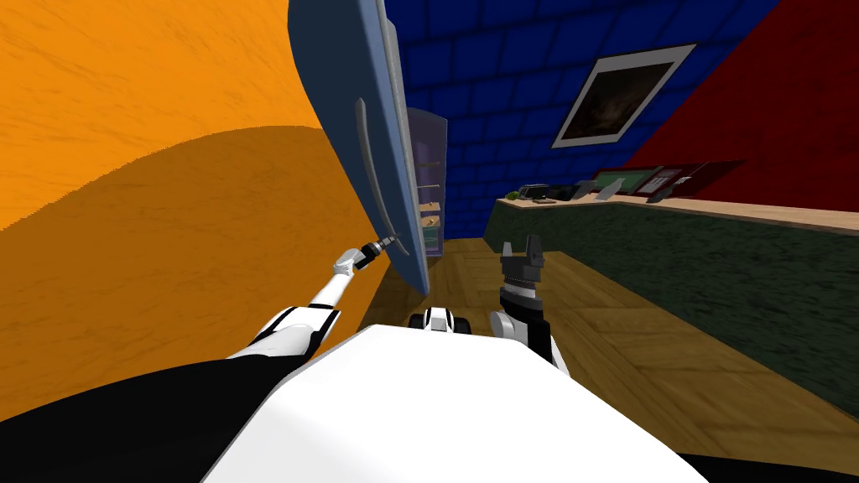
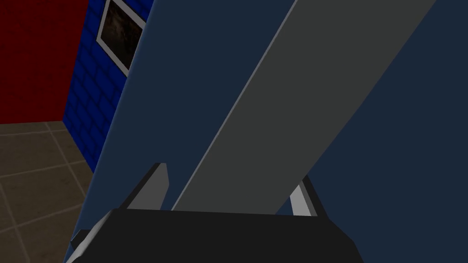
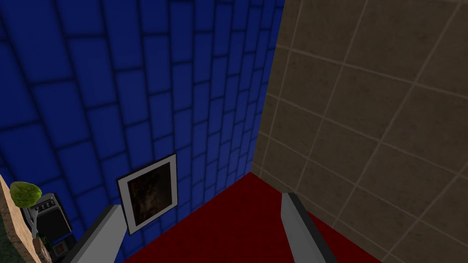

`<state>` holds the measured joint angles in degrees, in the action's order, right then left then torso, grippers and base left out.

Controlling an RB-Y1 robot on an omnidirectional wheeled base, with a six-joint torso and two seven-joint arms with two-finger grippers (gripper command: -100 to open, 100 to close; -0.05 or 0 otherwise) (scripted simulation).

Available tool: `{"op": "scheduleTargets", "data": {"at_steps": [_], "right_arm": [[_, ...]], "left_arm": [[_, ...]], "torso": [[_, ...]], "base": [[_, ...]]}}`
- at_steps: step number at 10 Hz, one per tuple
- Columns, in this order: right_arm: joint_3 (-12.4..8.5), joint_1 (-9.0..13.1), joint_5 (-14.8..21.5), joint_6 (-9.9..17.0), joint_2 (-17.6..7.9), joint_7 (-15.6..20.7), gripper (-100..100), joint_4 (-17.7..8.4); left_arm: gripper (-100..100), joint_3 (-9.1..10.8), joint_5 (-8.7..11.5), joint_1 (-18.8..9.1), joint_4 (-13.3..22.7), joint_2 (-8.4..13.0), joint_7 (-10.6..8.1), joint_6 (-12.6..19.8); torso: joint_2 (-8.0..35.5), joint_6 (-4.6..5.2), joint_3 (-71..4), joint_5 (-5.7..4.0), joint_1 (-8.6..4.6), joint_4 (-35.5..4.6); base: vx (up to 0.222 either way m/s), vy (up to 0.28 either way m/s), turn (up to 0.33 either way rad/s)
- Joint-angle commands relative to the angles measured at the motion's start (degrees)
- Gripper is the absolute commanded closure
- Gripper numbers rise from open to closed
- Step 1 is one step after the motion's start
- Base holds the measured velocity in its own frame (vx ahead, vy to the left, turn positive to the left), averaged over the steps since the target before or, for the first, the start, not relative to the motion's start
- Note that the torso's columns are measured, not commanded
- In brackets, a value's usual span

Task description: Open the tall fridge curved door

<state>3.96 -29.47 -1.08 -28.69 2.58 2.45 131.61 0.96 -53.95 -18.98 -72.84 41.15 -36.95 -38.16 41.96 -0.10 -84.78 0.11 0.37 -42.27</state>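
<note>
As the head view has it, the blue fridge door (image 1: 369, 126) stands swung out, my left gripper (image 1: 387, 241) at the lower end of its grey handle (image 1: 374, 180). Left wrist view: its fingers (image 2: 157, 182) flank the handle, seemingly clamped on it. Right wrist view: my right gripper (image 3: 199, 201) is spread wide, empty.

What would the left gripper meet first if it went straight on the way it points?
The grey handle: the left gripper is right at it, with the dark blue fridge door just behind. Probably no free travel.
</note>
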Motion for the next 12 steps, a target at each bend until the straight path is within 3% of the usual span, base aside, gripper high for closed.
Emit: {"op": "scheduleTargets", "data": {"at_steps": [1,6,10,12], "right_arm": [[0.0,0.0,0.0,0.0,0.0,0.0,0,0.0],[0.0,0.0,0.0,0.0,0.0,0.0,0,0.0],[0.0,0.0,0.0,0.0,0.0,0.0,0,0.0],[0.0,0.0,0.0,0.0,0.0,0.0,0,0.0]], "left_arm": [[100,-0.25,0.1,0.4,-1.9,-0.1,-1.06,-2.6],[100,-1.1,0.2,1.3,-5.0,-0.7,-2.3,-7.3],[100,-1.8,0.0,1.8,-6.6,-1.0,-2.42,-9.7],[100,-2.01,0.1,2.0,-7.2,-1.1,-2.62,-10.8]], "torso": [[0.0,-0.03,0.0,0.03,0.18,0.0],[0.1,-0.08,0.0,-0.01,0.12,-0.1],[-0.1,0.14,-0.1,-0.28,-0.91,0.1],[0.2,0.11,0.1,-0.05,-0.17,0.0]], "base": [[-0.123,0.274,0.007],[-0.112,0.275,0.005],[-0.058,0.185,0.009],[-0.015,0.209,-0.017]]}}
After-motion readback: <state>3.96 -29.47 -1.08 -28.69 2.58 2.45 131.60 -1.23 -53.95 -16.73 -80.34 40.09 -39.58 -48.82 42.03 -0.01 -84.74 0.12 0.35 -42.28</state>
